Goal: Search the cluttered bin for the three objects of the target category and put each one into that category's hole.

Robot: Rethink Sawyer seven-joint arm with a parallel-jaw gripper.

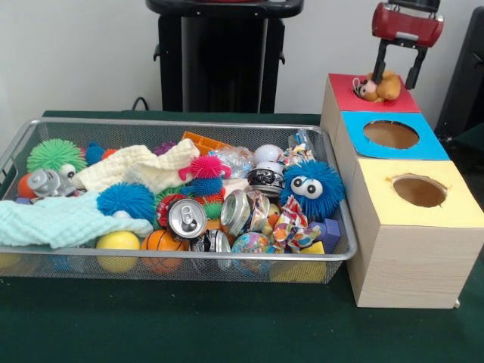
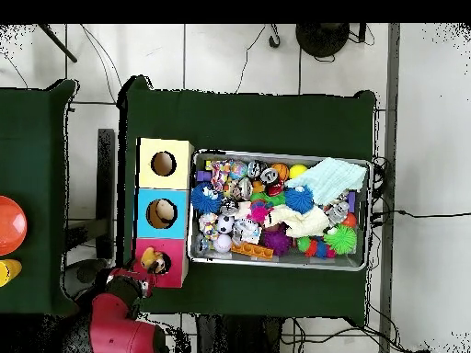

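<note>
The wire mesh bin (image 1: 189, 122) holds many toys, cans, balls and cloths; it also shows in the overhead view (image 2: 276, 153). The red-topped box (image 1: 346, 85) stands at the far end of the row of three boxes. A small brown and orange plush toy (image 1: 378, 88) sits on its top, over the hole, and hides it. My gripper (image 1: 395, 83) hangs just above the toy with its black fingers (image 1: 383, 60) spread apart, open. In the overhead view the gripper (image 2: 132, 280) is beside the red top (image 2: 147, 248), with the toy (image 2: 153, 262) on it.
The blue-topped hole (image 1: 391, 134) and the yellow-topped hole (image 1: 419, 190) stand nearer the camera in the same row of boxes. A blue fuzzy toy with eyes (image 1: 311, 187) sits at the bin's right end. The robot's black pedestal (image 1: 221, 60) stands behind the bin.
</note>
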